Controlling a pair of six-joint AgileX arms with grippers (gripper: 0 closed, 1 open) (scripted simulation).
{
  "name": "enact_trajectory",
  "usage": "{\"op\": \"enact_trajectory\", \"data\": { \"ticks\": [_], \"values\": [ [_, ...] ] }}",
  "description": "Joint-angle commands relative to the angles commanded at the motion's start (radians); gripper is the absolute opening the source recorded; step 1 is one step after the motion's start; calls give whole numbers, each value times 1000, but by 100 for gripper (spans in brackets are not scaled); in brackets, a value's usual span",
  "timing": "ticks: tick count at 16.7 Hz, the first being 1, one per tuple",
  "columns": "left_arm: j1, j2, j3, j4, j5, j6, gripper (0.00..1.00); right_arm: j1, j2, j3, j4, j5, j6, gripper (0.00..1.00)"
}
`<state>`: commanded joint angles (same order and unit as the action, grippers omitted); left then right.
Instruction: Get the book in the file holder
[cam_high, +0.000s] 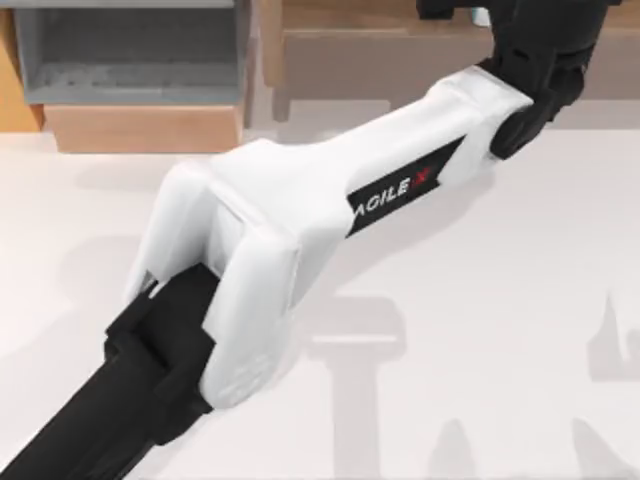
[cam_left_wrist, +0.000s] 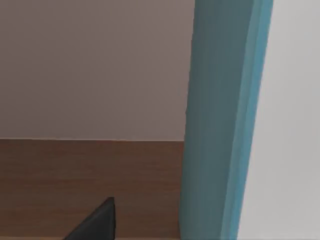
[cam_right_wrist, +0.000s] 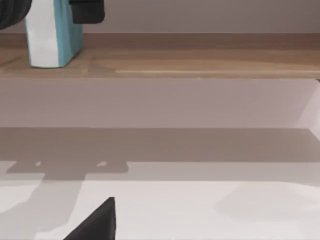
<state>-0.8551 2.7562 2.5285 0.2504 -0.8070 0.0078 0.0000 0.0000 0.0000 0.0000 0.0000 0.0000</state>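
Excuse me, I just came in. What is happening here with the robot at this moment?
The left arm reaches across the table to the brown shelf at the back right, where its claw is at the upright teal book that stands on the shelf. The grey file holder with the tan front waits at the back left, and the book is not in it yet.

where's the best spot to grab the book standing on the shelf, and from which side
Take the book by its front edge, partway up, pinching across its two teal covers and coming in level from the front. It stands upright on the brown shelf, so the thin width between the covers should suit a pincer, and the front is free. The left pincer is at that front edge.
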Motion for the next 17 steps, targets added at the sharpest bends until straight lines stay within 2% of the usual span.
{"op": "enact_trajectory", "data": {
  "ticks": [3,16,17],
  "values": [
    [0,0,0,0,0,0,100,0,0,0,0,0,0,100],
    [0,0,0,0,0,0,2,0,0,0,0,0,0,100],
    [0,0,0,0,0,0,0,0,0,0,0,0,0,100]
  ]
}}
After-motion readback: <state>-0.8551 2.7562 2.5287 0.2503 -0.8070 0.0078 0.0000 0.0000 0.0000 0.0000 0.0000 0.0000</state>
